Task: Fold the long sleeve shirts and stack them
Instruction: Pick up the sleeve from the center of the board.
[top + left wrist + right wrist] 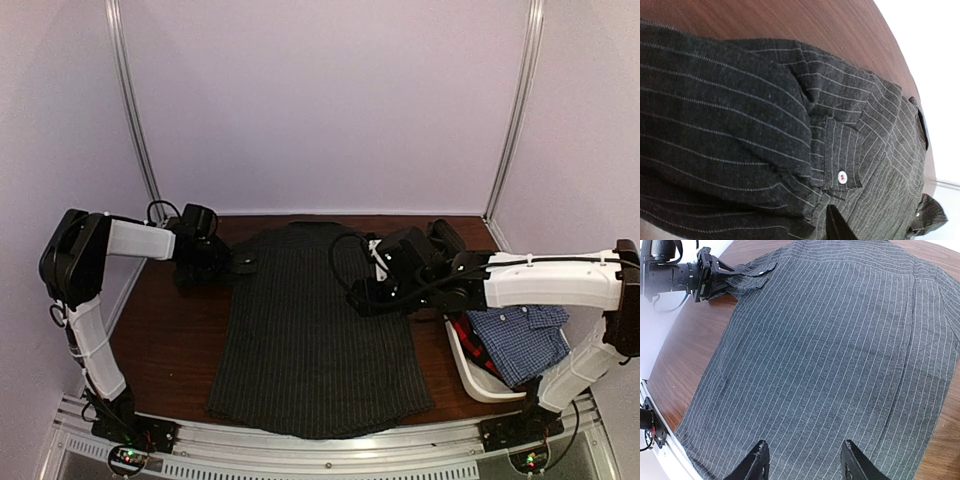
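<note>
Right pincer (805, 452), fingers apart, over black shirt (830, 340); white tub (468, 372) beside.

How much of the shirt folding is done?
Just starting. Nothing is stacked yet. The black shirt lies spread flat on the table. The left pincer is at its sleeve cuff, and the right pincer hovers open over it. The blue checked shirt and the red shirt wait crumpled in the white tub.

The pinstriped shirt (310, 330) is black, the checked shirt (520, 340) blue-white, the table (180, 340) brown.
</note>
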`<state>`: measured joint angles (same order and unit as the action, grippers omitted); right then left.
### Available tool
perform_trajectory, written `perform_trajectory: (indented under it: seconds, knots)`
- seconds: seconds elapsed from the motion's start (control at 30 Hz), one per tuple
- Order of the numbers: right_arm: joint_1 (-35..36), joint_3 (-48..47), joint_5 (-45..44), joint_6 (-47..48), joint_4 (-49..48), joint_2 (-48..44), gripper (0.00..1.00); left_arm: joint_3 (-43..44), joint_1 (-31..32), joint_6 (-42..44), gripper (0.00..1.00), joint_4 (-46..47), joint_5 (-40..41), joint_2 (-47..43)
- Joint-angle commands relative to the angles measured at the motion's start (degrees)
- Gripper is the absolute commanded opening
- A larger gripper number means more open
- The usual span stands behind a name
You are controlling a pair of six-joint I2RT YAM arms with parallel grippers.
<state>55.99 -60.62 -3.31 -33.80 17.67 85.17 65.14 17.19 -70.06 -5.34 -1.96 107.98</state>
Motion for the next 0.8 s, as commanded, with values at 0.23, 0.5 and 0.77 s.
perform_trajectory:
  seconds: [0.23,0.5,0.77]
  knots:
    - [-2.22,-5.58,4.91,0.41,-8.36,5.65,0.5,0.09,-0.67,6.0,0.0,5.77,-10.61,-2.55]
    - [-4.32,-14.25,13.38,0.14,-15.06,16.06,0.6,-7.42,-0.58,7.33,0.0,11.1,-18.69,-11.6]
    - [-5.85,-20.59,21.81,-4.3,-22.4,25.0,0.7,-10.44,-0.3,9.08,0.0,13.06,-24.41,-15.83]
